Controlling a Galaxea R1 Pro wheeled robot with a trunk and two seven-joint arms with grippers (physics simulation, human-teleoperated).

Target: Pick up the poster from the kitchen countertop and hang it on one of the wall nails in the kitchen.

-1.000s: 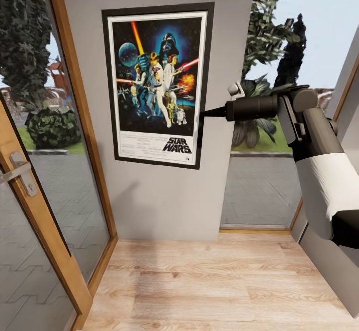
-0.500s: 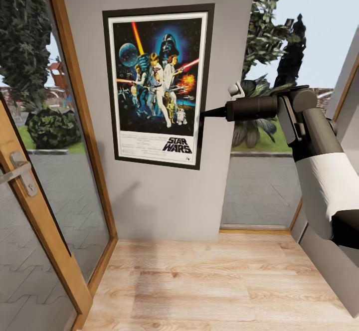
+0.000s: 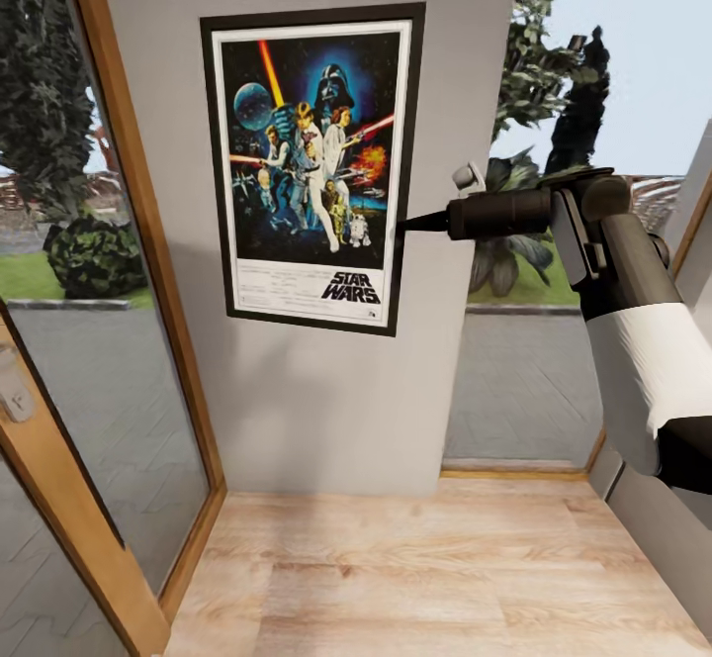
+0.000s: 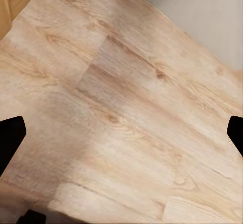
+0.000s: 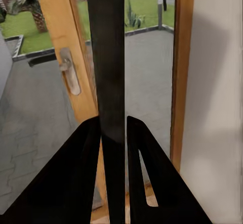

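You've got the black-framed, white-bordered Star Wars poster (image 3: 312,167) upright against the plain grey wall panel (image 3: 326,410), upper centre of the head view. Your right pincer (image 3: 403,225) meets its right edge at mid-height; in the right wrist view its two dark fingers (image 5: 81,178) are clamped on the frame's black edge (image 5: 112,82). Your left pincer (image 4: 121,133) is spread wide, over the pale wood plank floor (image 4: 126,107).
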